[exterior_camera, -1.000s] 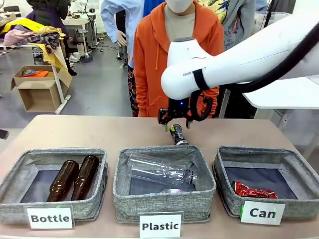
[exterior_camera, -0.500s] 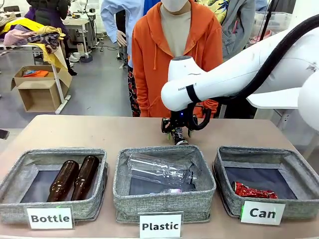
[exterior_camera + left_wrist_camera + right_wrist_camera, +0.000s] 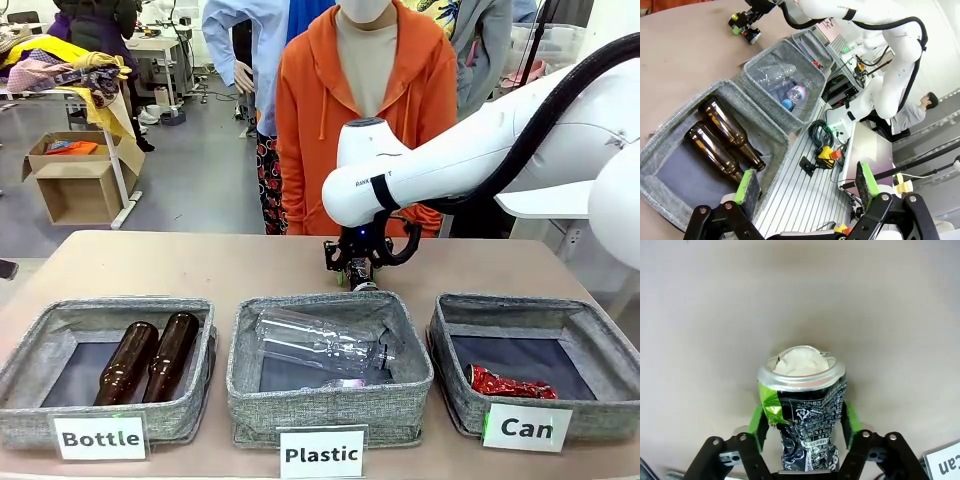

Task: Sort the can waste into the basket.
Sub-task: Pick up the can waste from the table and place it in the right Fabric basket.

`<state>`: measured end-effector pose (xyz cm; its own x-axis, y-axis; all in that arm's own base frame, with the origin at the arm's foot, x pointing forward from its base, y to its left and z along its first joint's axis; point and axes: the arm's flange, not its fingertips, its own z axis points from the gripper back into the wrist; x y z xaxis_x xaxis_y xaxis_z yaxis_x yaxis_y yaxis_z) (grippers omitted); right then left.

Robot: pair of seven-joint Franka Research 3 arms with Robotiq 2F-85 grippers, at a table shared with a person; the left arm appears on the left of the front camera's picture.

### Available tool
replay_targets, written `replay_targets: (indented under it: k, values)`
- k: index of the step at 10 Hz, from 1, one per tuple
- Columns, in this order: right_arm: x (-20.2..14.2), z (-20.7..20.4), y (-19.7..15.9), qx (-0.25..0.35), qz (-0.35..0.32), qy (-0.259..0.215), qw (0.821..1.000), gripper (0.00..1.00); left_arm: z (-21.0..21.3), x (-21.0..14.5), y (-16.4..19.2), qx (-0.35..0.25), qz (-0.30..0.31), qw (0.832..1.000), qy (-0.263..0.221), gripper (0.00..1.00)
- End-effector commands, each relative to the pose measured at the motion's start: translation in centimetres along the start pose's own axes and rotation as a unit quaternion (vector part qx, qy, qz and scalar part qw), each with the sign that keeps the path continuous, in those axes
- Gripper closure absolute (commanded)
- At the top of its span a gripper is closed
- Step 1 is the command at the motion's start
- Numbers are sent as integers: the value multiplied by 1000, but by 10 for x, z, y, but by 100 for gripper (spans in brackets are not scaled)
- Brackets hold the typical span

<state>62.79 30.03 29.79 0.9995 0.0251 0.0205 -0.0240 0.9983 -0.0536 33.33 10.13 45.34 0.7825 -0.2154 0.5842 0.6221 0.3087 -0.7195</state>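
The black crushed can point(image 3: 802, 410) was pinched between the green pads of the right claw point(image 3: 803, 426), low on the tan surface point(image 3: 200, 265) just behind the middle "Plastic" basket point(image 3: 330, 400). The red can point(image 3: 508, 384) lay inside the "Can" basket point(image 3: 590, 330). The left claw point(image 3: 805, 187) was spread wide, holding nothing.

The front view looks across the surface point(image 3: 150, 265) at the baskets. The left wrist view looks from high and far over the Bottle basket point(image 3: 700, 145). The right wrist view sits close above the black can point(image 3: 802, 405), shared with both others.
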Motion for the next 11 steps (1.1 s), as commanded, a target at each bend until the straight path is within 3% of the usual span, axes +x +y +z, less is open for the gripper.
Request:
replay_targets:
  k: [1,2,7,11]
  values:
    - [-4,-2,-1,0,-18,-2,1000,64,1,1,-4,-1,5,1000,2,0]
    - [-6,-2,-2,1,-17,-4,1000,100,1,1,-4,-1,5,1000,2,0]
    - [-15,11,-5,5,-12,-22,1000,100,1,1,-4,-1,5,1000,2,0]
    - [-79,120,-54,37,53,-60,996,100,1,1,-4,-1,5,1000,2,0]
